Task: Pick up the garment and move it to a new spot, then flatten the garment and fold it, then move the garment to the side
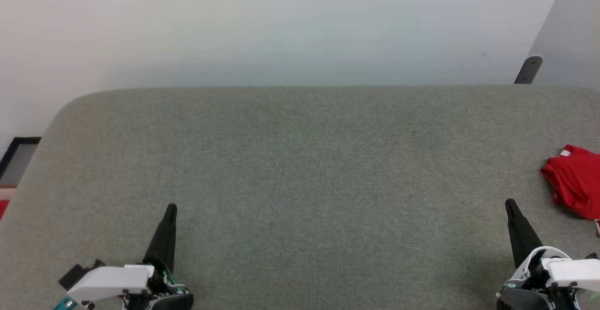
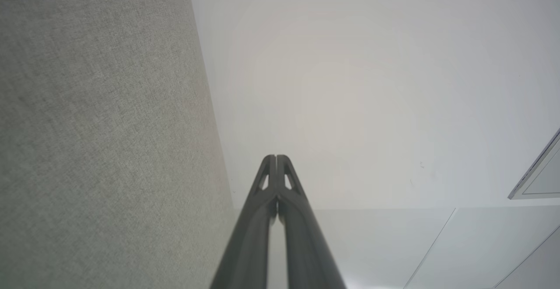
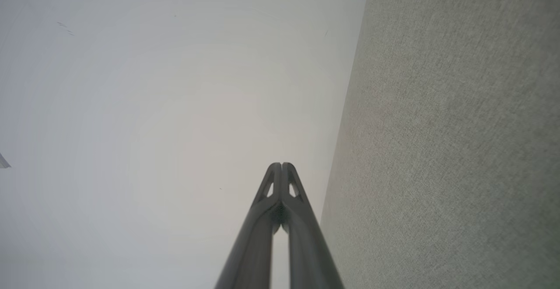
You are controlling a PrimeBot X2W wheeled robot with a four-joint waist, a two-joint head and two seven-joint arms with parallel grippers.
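Head view: red garment (image 1: 574, 181) bunched at grey surface (image 1: 300, 160) right edge; left claw (image 1: 171, 206), right claw (image 1: 509, 202) clenched

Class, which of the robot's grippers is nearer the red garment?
Right. The right gripper is close to the garment, just left of and below it in the head view; the left gripper is far across the table.

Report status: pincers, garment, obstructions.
Left pincer shut, empty. Right pincer shut, empty. Garment heaped on table, far right, not held. Nothing between it and right pincer.
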